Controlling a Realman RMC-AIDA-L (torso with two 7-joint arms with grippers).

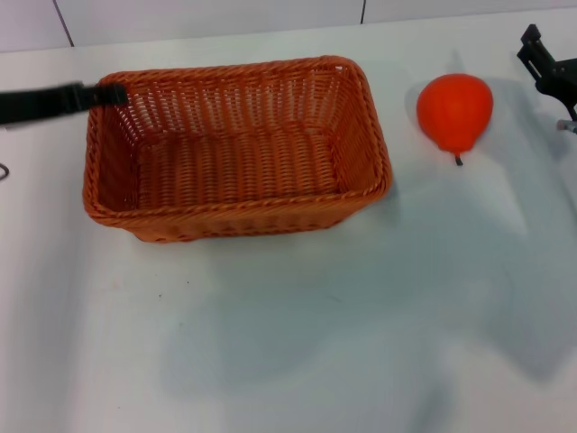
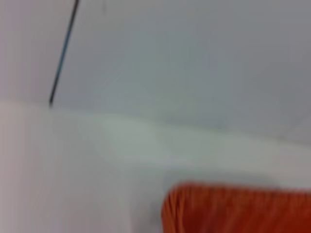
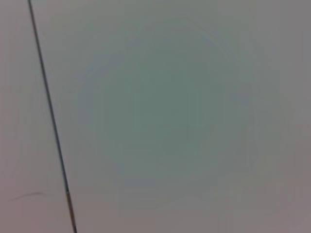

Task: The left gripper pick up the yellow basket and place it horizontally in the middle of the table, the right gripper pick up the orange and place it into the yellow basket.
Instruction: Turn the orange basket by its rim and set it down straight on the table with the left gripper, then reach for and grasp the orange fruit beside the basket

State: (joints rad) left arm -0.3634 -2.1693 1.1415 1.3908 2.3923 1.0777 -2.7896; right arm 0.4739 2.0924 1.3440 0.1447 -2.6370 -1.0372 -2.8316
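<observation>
Woven basket (image 1: pixel 236 149) lies lengthwise on the table (image 1: pixel 288 343); my left pincer (image 1: pixel 115 93) touches its far left corner, opening unclear. Orange (image 1: pixel 455 111) lies apart, near my right pincer (image 1: pixel 539 56), opening also unclear.

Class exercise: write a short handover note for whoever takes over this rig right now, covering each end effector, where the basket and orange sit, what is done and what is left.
Left end effector: at the basket's far-left corner; grip unclear.
Right end effector: at the table's far right edge, beyond the orange, holding nothing.
Basket: lying lengthwise on the table, left of centre, empty.
Orange: on the table, right of the basket, apart from it.
Done: basket looks placed.
Left: orange into basket.
</observation>
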